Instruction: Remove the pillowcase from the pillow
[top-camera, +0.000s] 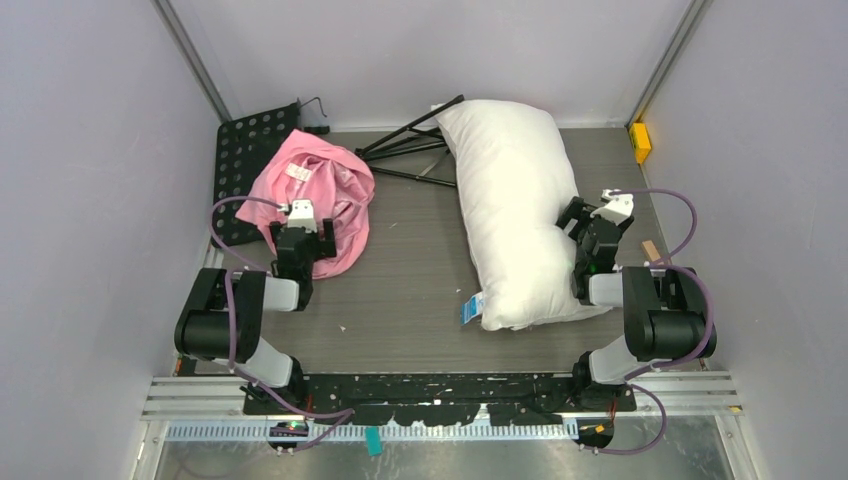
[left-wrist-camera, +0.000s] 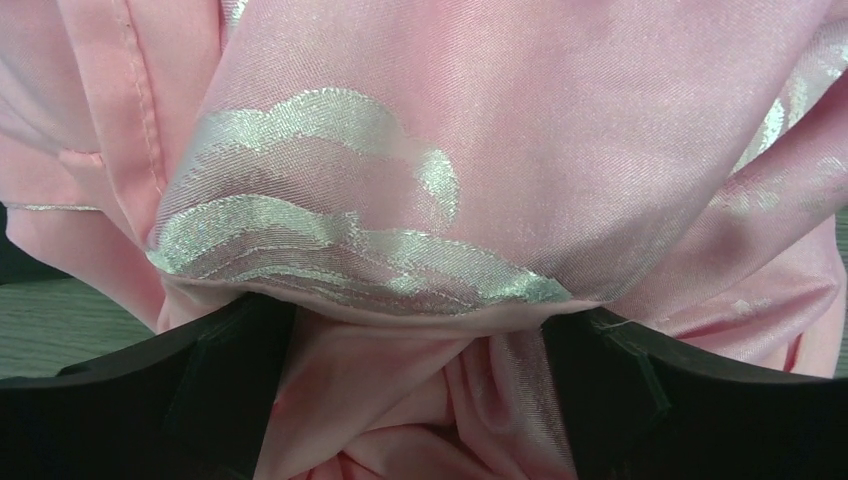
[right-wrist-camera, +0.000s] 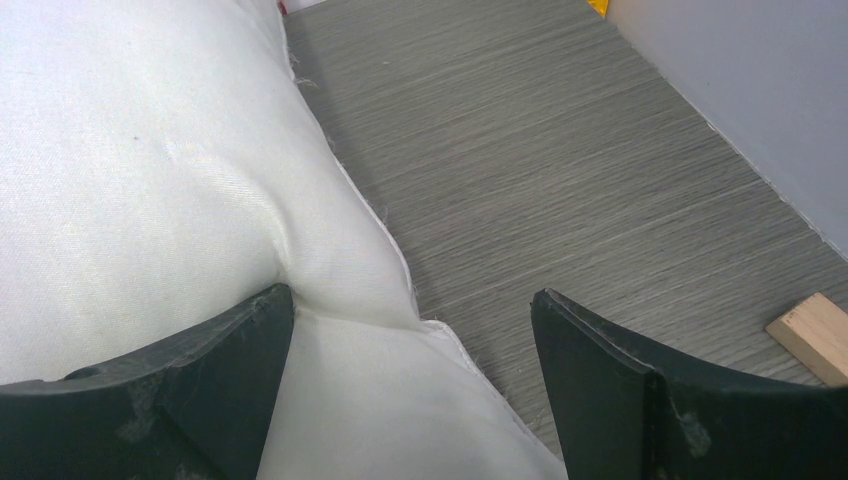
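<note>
Grey wood-grain bench (top-camera: 410, 280) inside a pale-walled booth, arm bases at the near edge.

Far left of the pillow (top-camera: 515, 200), in the back corner: black perforated panel (top-camera: 243, 150), partly under the pillowcase.

Pillowcase (top-camera: 320, 185): crumpled pink heap, well left of the pillow, not touching it, fully off it. Small white tag (top-camera: 298, 172) on top. Near edge of the heap lies under the left arm's (top-camera: 240, 310) wrist.

Left jaws: spread wide, not clamped. In the wrist view a shiny fold of the pillowcase (left-wrist-camera: 420, 200) with a silvery pattern drapes across both tips and bunches down between them.

Just left of the pillow's far end: black folded stand (top-camera: 410, 145), its thin rods running under the pillow corner.

Pillow lies lengthwise, far end near the back wall, near end toward the arm bases, plump and bare white. Blue-and-white tag (top-camera: 472, 308) sticks out at its near left corner.

Right arm (top-camera: 650, 310) reaches in at the pillow's right edge. Right jaws: spread wide, gripping nothing. In the wrist view one tip presses a dent into the pillow (right-wrist-camera: 130, 180) at its seam, the other hangs over bare bench (right-wrist-camera: 560, 150).

Right of the pillow: small wooden block (top-camera: 652, 250) near the side wall, apart from the pillow. Yellow item (top-camera: 640, 142) further back against that same wall.
</note>
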